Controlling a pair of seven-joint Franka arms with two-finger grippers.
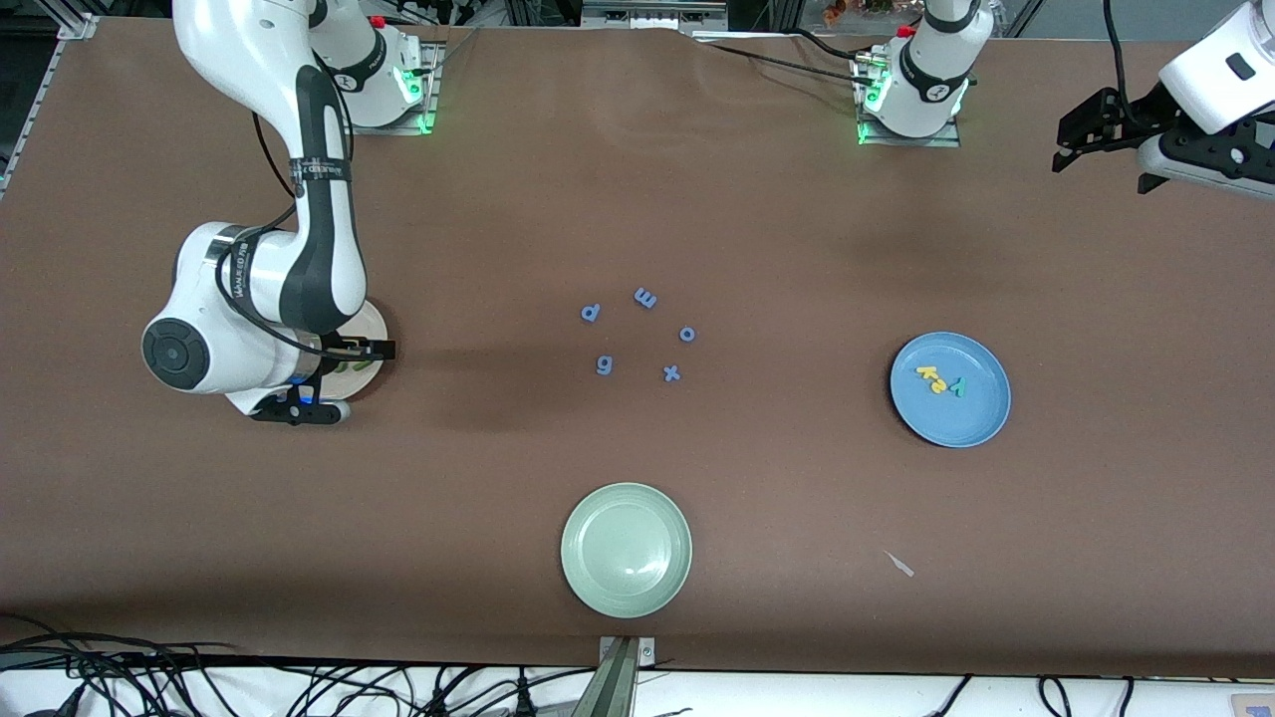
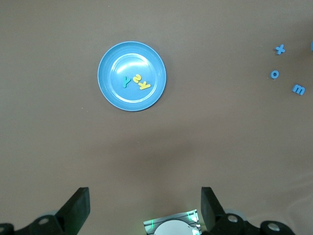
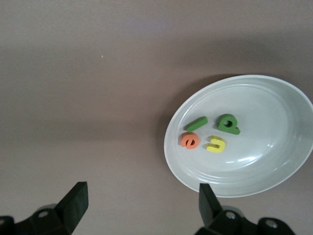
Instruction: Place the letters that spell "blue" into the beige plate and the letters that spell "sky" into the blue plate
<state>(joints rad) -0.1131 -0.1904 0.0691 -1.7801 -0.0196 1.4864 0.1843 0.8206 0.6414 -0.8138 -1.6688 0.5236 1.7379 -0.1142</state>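
Observation:
The beige plate (image 3: 274,112) holds the letters that spell "blue": green b (image 3: 228,124), green bar l (image 3: 196,124), orange e (image 3: 190,140) and yellow u (image 3: 215,144). My right gripper (image 3: 142,203) hangs open and empty over the table beside this plate (image 1: 377,327), and its arm hides most of the plate in the front view. The blue plate (image 1: 981,423) holds the letters that spell "sky": yellow k (image 2: 144,85), yellow s (image 2: 137,78) and teal y (image 2: 126,81). My left gripper (image 1: 1101,171) waits open, high over the left arm's end of the table.
Several blue letters lie mid-table: p (image 1: 591,313), m (image 1: 645,297), o (image 1: 687,334), g (image 1: 604,365), x (image 1: 671,373). A pale green plate (image 1: 588,518) sits nearer the front camera. A small white scrap (image 1: 899,564) lies between it and the blue plate.

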